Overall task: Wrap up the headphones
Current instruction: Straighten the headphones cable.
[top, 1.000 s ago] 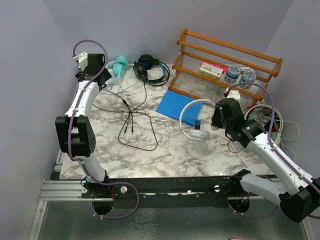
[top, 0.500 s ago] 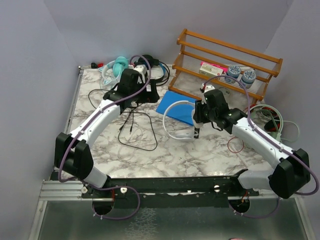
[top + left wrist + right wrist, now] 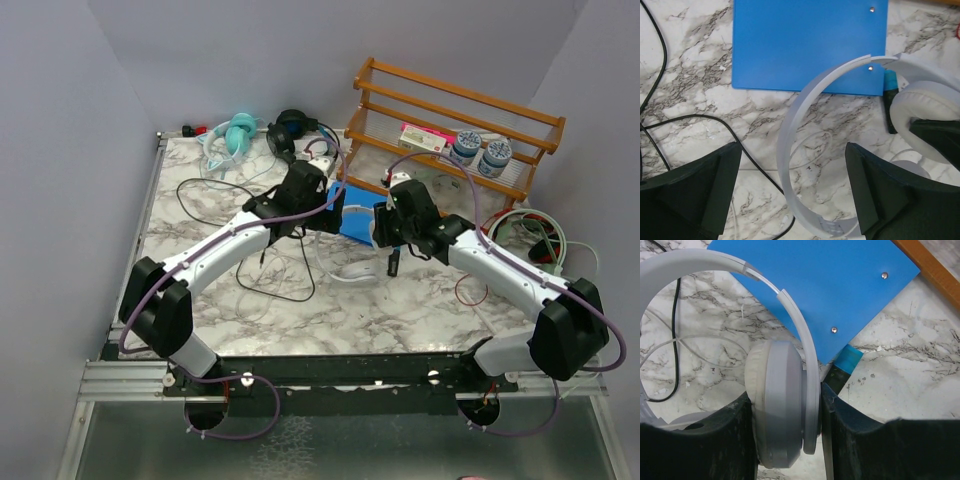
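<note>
Marbled table [image 3: 420,300] between plain violet walls, with a wooden rack [image 3: 450,110] along its far right side and a flat blue board [image 3: 805,45] lying in front of the rack. White headphones [image 3: 790,145] sit mid-table, their band arching over the near edge of the board; black headphones [image 3: 292,128] and teal headphones [image 3: 235,133] rest well apart from them at the far left corner. Right fingers [image 3: 700,445] are clamped on one white ear cup [image 3: 777,400], one finger on each flat face. Left fingers [image 3: 695,195] are spread wide, straddling the band from above without touching it. A thin white cable [image 3: 705,347] trails loose inside the band, and a black cable [image 3: 695,116] lies just beside it. Judged step: securing the headset before winding. A sound approach would close the left fingers on the band alone, keep the ear-cup hold firm, and gather only the white cable, keeping the black one out of the loop.
</note>
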Controlling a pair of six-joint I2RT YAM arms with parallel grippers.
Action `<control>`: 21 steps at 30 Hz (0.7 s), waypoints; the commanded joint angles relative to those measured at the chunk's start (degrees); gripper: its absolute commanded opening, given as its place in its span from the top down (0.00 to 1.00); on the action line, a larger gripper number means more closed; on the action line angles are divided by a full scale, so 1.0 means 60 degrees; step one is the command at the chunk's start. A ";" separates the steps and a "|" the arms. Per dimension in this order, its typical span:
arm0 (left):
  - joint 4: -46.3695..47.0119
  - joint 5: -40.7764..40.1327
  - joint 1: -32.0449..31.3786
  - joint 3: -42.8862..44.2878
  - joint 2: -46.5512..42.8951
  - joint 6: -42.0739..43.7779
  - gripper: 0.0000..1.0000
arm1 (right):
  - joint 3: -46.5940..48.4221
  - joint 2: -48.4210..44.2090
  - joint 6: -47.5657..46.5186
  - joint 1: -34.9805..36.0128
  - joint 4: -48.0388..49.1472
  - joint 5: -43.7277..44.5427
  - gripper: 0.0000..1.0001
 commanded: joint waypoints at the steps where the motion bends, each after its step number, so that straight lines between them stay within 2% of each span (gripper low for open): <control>1: -0.0202 -0.1163 -0.0299 -0.0201 0.0372 0.0137 0.09 | 0.0275 -0.0211 -0.0053 0.0055 0.0622 -0.0038 0.62; 4: -0.0180 -0.1188 -0.0459 -0.0294 0.0637 0.0150 0.10 | 0.0199 -0.0258 -0.0070 0.0047 0.0718 -0.0071 0.62; 15: -0.0187 -0.2481 -0.0929 -0.0212 0.1200 -0.0124 0.29 | 0.0050 -0.0297 -0.0182 0.0047 0.0930 -0.0408 0.62; 21: -0.0202 -0.2797 -0.0929 0.0077 0.1318 -0.0041 0.32 | -0.0080 -0.0316 -0.0192 0.0047 0.1020 -0.0578 0.62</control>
